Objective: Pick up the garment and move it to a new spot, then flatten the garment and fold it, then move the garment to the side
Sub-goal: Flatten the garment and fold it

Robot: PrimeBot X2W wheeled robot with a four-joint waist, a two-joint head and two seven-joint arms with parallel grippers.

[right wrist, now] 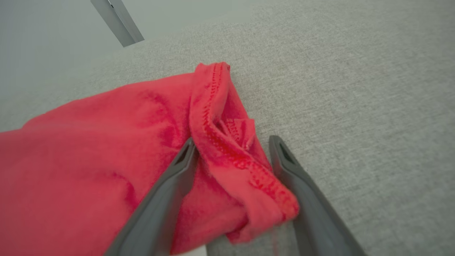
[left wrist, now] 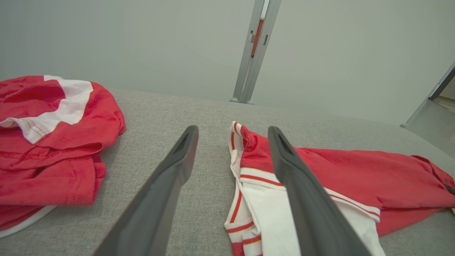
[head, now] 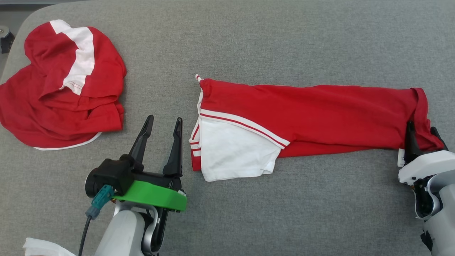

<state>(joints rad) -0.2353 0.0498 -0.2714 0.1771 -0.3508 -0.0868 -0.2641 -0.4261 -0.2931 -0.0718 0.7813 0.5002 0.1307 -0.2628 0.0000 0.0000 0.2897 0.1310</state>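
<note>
Second garment: a crumpled red top with a broad white band (head: 60,89), heaped at the bench's far left corner and well apart from the task's piece; in the left wrist view (left wrist: 53,142) its folds lie stacked, with a white hem showing underneath.
White scrap: a pale crumpled bit (head: 42,247) at the near left edge, beside the left forearm; too little shows to name it.
Dark object: something small (head: 4,39) just off the left edge, too cut off to identify.
In the way: nothing lies between either gripper and the garment.
Left gripper: it (head: 165,119) hovers with jaws apart just beside the garment's left end, its fingers pointing toward the far edge; the left wrist view (left wrist: 233,129) shows the striped end behind one finger.
Right gripper: at the right edge (head: 422,126), jaws apart, one finger on each side of the rolled hem (right wrist: 233,140), not clamped on it.
Garment, place: it (head: 320,113) lies from the bench's middle to its right side, lengthwise across the middle depth.
Garment, look: a long, narrow folded red shape; the left end has a white panel with red-and-white striped trim, and the right end (right wrist: 89,160) is a stitched red hem curled over on itself.
Surface: the bench (head: 284,35) is covered in grey woven cloth and has a rounded far left corner.
Room: a pale grey wall (left wrist: 106,35) and an upright metal post (left wrist: 254,53) stand beyond the far edge.
</note>
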